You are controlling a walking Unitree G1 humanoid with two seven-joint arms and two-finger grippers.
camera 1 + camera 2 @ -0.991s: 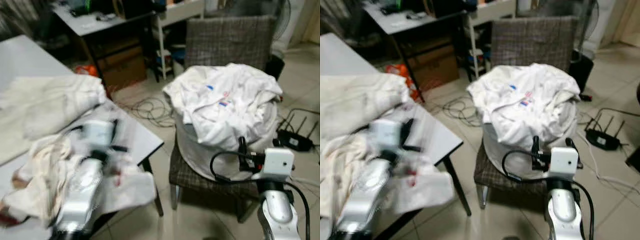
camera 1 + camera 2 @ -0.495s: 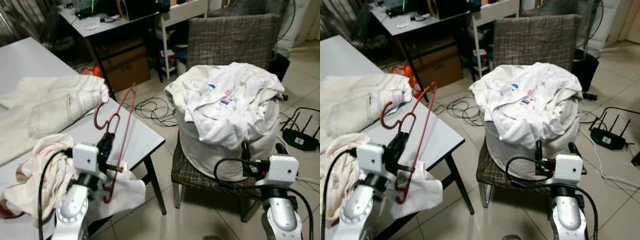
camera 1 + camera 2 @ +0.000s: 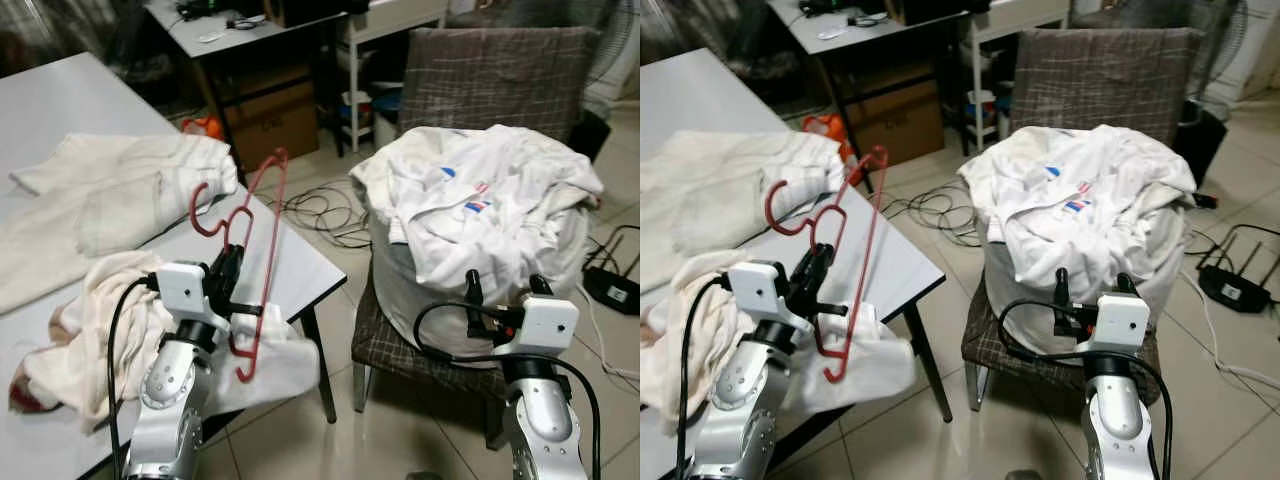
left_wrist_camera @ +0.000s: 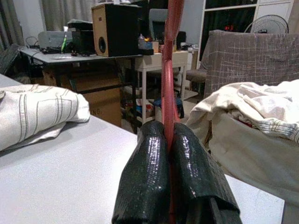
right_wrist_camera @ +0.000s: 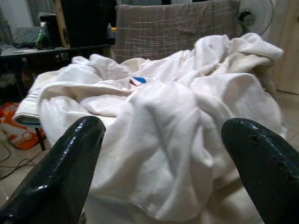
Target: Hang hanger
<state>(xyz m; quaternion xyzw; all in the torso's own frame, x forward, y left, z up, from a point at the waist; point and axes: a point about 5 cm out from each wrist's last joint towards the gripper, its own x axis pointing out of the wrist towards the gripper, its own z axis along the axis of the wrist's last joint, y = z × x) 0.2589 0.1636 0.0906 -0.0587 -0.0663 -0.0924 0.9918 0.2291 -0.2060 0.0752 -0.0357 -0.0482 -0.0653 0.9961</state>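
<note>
While the left gripper pinches the red hanger above the white table for carrying, the right gripper, beyond that table's corner, spreads its 2 fingers wide before the laundry basket.

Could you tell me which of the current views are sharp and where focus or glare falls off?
Both eye views are sharp: the thin red wire hanger in the left gripper reads cleanly. In the left wrist view the black fingers show glossy highlights and the hanger blurs close up. In the right wrist view the open right gripper is soft-edged, the heap of white laundry clearer.
</note>
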